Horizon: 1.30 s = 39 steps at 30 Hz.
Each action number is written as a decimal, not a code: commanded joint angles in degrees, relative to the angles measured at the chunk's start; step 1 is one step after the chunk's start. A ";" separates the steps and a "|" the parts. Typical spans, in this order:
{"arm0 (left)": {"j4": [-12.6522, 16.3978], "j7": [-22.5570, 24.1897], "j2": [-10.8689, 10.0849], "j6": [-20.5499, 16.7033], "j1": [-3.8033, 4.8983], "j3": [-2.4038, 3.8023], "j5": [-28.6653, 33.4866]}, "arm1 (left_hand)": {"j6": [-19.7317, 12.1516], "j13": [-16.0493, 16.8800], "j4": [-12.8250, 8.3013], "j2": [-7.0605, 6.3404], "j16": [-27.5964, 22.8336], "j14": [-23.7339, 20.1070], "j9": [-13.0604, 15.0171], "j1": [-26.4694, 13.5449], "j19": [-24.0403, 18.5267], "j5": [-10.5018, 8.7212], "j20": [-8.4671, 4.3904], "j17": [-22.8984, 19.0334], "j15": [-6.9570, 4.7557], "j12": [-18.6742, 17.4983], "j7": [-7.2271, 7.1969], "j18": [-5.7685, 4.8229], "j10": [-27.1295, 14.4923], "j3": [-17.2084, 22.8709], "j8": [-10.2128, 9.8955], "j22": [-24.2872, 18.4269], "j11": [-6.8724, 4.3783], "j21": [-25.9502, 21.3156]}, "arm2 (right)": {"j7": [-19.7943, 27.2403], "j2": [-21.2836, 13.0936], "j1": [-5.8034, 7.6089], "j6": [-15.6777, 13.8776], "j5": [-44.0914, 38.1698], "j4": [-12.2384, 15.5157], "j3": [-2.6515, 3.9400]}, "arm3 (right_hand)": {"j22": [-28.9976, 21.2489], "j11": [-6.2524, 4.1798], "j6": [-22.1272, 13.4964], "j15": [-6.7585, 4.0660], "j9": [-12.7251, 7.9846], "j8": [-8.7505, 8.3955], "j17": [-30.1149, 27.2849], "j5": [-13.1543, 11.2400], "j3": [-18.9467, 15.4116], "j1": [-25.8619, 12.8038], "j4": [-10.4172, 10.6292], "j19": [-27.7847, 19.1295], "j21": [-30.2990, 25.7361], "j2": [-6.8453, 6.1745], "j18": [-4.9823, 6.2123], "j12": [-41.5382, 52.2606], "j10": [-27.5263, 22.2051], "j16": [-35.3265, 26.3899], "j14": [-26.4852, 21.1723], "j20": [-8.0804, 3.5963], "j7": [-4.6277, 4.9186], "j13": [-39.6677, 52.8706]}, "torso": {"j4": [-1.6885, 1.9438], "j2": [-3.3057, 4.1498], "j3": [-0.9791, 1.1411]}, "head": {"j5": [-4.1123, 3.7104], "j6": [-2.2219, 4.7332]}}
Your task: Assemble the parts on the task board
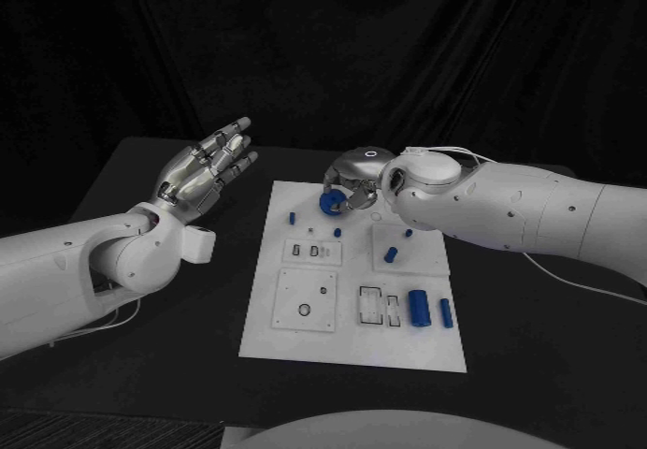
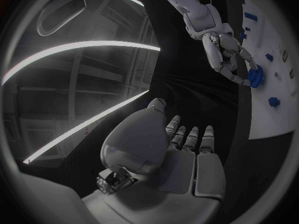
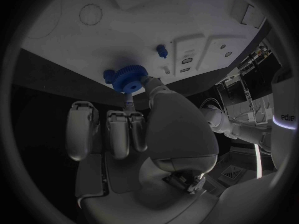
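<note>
Right, quick notes:
Gear: blue gear [image 1: 330, 200] pinched in the right hand [image 1: 356, 182], at the far end of the task board [image 1: 353, 346], just over its far-left part. Teeth clear in the right wrist view [image 3: 129, 77].
Right hand state: thumb & one finger on the gear; other fingers curled alongside, not touching it as far as I can tell.
Left hand state: left hand [image 1: 207, 168] spread flat, fingers apart, holds nothing. Raised off the table, left of the board, well apart from all parts.
Key relation: gear sits at the fingertips, between hand & board; flat face looks turned roughly toward the board, so its axis prob. runs down into it. Exact tilt: can't tell.
Nearest peg: short blue peg [image 3: 162, 50] stands on the board just beside the gear; whether that's the target seat, can't say.
Nearer arm: right, by far; it already has the part.
Other parts: blue cylinders [image 1: 418, 307] lie near the board's right edge, untouched.
Next move (guess): open the right hand & let go of the gear where it is.
</note>
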 commanded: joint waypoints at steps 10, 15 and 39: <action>-0.21 3.09 0.46 0.88 0.10 0.05 -0.08 | -0.05 -0.01 0.04 -0.05 -0.14 -0.19 0.03 0.57 -0.12 0.36 0.36 -0.09 0.38 -0.04 0.31 -0.79 -0.03 0.42 -0.09 0.01 0.49 -0.07 | -0.25 0.26 0.08 1.88 0.00 -0.31 0.04 | 10.45 0.14 -5.80 0.32 -3.28 -5.96 15.09 -3.90 0.16 -1.23 0.49 -0.19 -1.14 0.06 0.27 0.14 6.09 0.15 6.02 0.56 -0.29 15.10 | -0.10 0.00 0.02 | 0.04 -0.07; -0.31 3.01 0.52 0.99 0.10 0.05 -0.09 | -0.05 -0.01 0.04 -0.05 -0.14 -0.19 0.03 0.57 -0.12 0.36 0.36 -0.09 0.38 -0.04 0.31 -0.79 -0.03 0.42 -0.09 0.01 0.49 -0.07 | -0.20 0.07 0.08 1.76 0.00 -0.26 0.04 | 10.43 0.08 -5.82 0.29 -3.75 -6.47 15.09 -5.06 -0.14 -1.61 0.71 -0.22 -1.33 0.03 0.29 0.14 6.09 0.15 6.02 0.52 -0.31 15.10 | -0.09 0.01 0.11 | 0.07 -0.21; -0.73 2.70 0.87 1.65 0.09 0.05 -0.09 | -0.09 -0.03 0.03 -0.07 -0.15 -0.20 0.03 0.66 -0.13 0.41 0.38 -0.10 0.38 -0.06 0.34 -0.77 -0.07 0.49 -0.11 0.00 0.52 -0.08 | -0.67 -1.49 -0.04 3.22 0.00 0.82 0.03 | 10.18 -0.28 -7.23 0.10 -6.96 -9.69 15.09 -12.00 -2.16 -3.87 2.84 -0.69 -3.22 1.16 0.61 0.14 6.09 0.15 6.02 0.38 -0.82 15.10 | -0.13 -0.03 0.09 | 0.06 -0.43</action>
